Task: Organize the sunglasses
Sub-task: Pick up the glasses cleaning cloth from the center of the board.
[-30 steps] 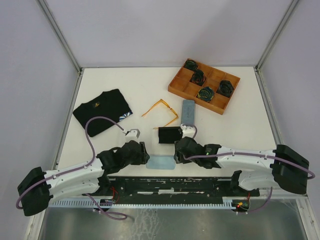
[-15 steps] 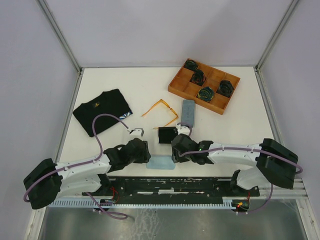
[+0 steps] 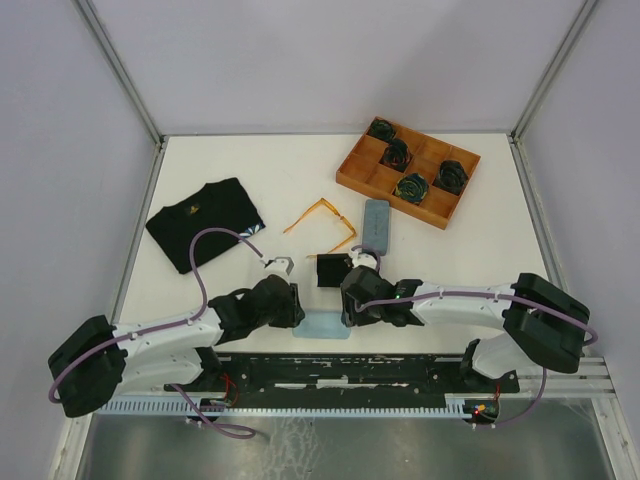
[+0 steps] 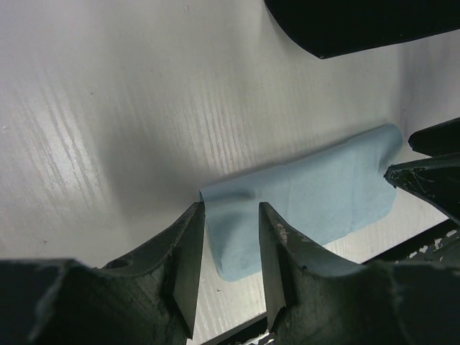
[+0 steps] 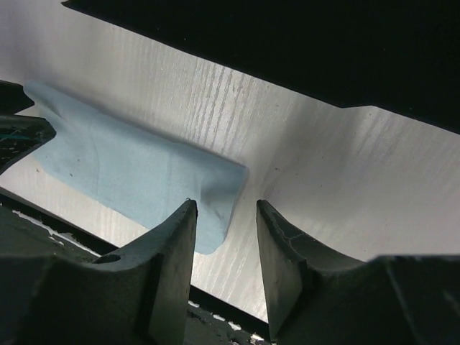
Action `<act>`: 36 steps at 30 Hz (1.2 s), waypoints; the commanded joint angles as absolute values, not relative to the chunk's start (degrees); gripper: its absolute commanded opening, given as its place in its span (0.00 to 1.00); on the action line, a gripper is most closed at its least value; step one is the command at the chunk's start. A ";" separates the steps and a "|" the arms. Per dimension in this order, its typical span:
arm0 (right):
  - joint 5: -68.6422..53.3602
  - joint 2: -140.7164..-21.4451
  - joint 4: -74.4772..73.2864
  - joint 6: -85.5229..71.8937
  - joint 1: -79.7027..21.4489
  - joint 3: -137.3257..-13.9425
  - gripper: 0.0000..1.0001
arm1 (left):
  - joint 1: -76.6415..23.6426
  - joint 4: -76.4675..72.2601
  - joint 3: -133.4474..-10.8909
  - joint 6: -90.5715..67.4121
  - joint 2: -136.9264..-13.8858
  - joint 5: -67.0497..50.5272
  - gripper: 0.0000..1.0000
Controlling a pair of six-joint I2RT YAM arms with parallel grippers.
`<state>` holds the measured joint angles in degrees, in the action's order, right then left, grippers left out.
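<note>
The translucent orange-yellow sunglasses (image 3: 320, 222) lie unfolded mid-table, beyond both grippers. The red pair is not in view. A folded light blue cloth (image 3: 322, 326) lies at the near edge between the grippers. My left gripper (image 3: 291, 311) is open at the cloth's left end; in the left wrist view (image 4: 231, 210) its jaws straddle that end of the cloth (image 4: 309, 194). My right gripper (image 3: 349, 312) is open at the cloth's right end; in the right wrist view (image 5: 225, 207) the cloth's (image 5: 129, 172) corner lies between its jaws.
A black case (image 3: 335, 270) sits just beyond the cloth, with a grey-blue case (image 3: 376, 224) behind it. A wooden compartment tray (image 3: 360, 165) holding dark rolled items stands back right. A folded black shirt (image 3: 205, 222) lies at the left.
The right gripper has moved left to the cloth's right end. The left gripper has moved slightly right to the cloth's left end. The cloth and sunglasses have not moved.
</note>
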<state>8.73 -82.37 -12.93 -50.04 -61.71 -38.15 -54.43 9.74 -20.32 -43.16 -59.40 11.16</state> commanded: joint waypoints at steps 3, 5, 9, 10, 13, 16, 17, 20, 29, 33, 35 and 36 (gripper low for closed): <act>7.91 -82.90 -11.23 -49.91 -61.42 -40.52 0.46 | -54.23 6.38 -21.47 -39.85 -60.91 9.21 0.41; 7.94 -82.92 -11.53 -49.89 -61.43 -40.63 0.46 | -54.31 6.74 -21.68 -39.65 -61.69 9.63 0.41; 8.00 -82.90 -11.69 -49.86 -61.36 -40.62 0.46 | -54.31 7.21 -21.75 -39.31 -63.02 10.28 0.39; 7.95 -83.02 -11.69 -49.98 -61.29 -40.68 0.46 | -54.24 7.31 -21.86 -39.17 -63.24 10.36 0.38; 7.87 -83.46 -11.89 -49.91 -61.30 -41.02 0.46 | -54.25 8.22 -22.14 -39.15 -63.15 11.22 0.38; 7.90 -83.61 -12.08 -49.80 -61.31 -41.26 0.46 | -54.26 9.97 -22.45 -39.94 -62.18 12.96 0.40; 7.97 -83.66 -12.17 -49.74 -61.30 -41.30 0.46 | -54.23 10.29 -22.69 -40.13 -61.78 13.61 0.41; 8.00 -83.73 -12.21 -49.72 -61.28 -41.50 0.46 | -54.28 11.81 -23.10 -40.36 -60.61 15.09 0.45; 7.73 -84.28 -12.06 -49.61 -61.30 -41.87 0.46 | -54.27 10.75 -23.52 -39.82 -62.87 14.61 0.48; 7.80 -84.08 -12.15 -49.49 -61.31 -41.77 0.46 | -54.30 10.75 -23.59 -39.99 -61.99 14.72 0.49; 7.82 -83.97 -12.13 -49.58 -61.32 -41.67 0.46 | -54.31 10.88 -23.62 -39.95 -60.43 14.87 0.50; 7.90 -84.01 -12.21 -49.52 -61.33 -41.66 0.46 | -54.26 10.92 -23.58 -39.86 -59.54 14.86 0.50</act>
<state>7.55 -84.09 -12.97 -50.04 -61.43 -39.55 -54.43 10.74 -22.13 -41.91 -62.13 13.39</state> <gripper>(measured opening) 0.462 0.493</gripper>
